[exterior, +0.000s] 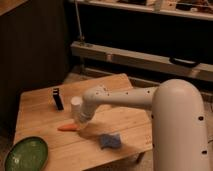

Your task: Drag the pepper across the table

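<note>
The pepper (pixel 67 127) lies on the table (pixel 125 120) a little left of the frame's centre, in the lower half. Its long axis runs nearly level across the picture, left to right, with the right end tucked under the end of the arm. The gripper (pixel 80 121) sits at that right end, low over the wood, reaching in from the big white arm (pixel 125 97) that fills the right side of the frame. Its fingers are drawn together; whether they pinch the pepper's end or only press beside it cannot be made out, since the wrist hides the contact.

So the pepper stretches away from the gripper toward the left edge of the frame, and that is the relation the drag turns on: a pull to the right would trail the pepper lengthwise behind the gripper, while a push to the left would drive it point first (and it could then swing aside).

A white cup (pixel 75 103) stands just above the gripper, a dark block (pixel 58 98) further up and left, a blue sponge (pixel 109 140) to the lower right, and a green plate (pixel 26 154) at the lower left corner.
</note>
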`<state>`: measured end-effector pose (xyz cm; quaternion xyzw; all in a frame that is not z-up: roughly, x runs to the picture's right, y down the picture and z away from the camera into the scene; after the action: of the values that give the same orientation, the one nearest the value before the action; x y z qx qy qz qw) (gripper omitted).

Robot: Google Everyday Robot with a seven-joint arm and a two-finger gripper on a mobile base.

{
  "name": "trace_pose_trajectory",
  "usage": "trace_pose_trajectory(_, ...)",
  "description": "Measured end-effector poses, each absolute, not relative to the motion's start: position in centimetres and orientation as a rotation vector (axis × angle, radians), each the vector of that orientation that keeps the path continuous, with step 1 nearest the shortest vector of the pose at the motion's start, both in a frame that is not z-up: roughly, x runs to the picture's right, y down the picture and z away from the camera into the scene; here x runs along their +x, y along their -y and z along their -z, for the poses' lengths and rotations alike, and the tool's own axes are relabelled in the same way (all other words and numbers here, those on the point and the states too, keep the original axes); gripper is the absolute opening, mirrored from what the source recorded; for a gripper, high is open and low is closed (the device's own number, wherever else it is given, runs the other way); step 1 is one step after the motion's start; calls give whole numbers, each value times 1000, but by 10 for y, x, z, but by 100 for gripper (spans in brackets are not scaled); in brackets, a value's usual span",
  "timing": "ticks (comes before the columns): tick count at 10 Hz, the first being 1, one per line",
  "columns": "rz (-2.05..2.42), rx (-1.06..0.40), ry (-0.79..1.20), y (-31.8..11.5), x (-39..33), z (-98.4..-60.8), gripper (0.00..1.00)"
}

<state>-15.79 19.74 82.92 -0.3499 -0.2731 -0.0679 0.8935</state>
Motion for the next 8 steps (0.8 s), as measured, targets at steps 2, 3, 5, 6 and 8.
trace_pose_trajectory(2,141,-726,566,-197,-158,-829,0)
trace_pose_trajectory(3,141,-726,566,-197,-158,-829,0)
trace_pose_trajectory(5,140,-726,566,-197,-158,-829,0)
trace_pose_trajectory(6,140,-726,566,-197,-157,-829,3)
trace_pose_trajectory(8,140,-726,566,-197,-157,-829,19)
